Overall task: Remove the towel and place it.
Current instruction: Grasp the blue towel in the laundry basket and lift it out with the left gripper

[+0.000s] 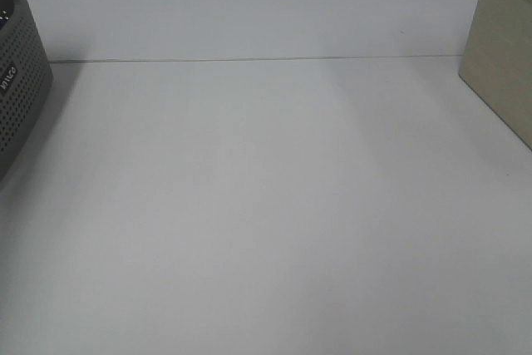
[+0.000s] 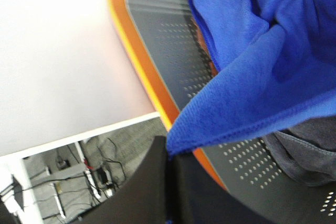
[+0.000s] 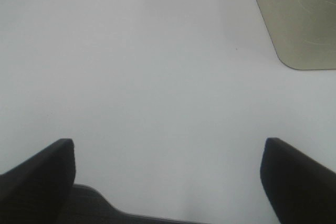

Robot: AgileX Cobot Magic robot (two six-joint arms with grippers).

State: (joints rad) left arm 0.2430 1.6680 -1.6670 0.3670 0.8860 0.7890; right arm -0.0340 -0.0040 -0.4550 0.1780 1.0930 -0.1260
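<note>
Towel (image 2: 252, 51): bunched in the orange-rimmed basket (image 2: 152, 19) at the worktop's (image 1: 266, 205) left edge, one hemmed corner running down into the left pincer (image 2: 169, 156), clamped shut on it; right pincer (image 3: 168, 142) gapes empty over the worktop, well apart.
</note>
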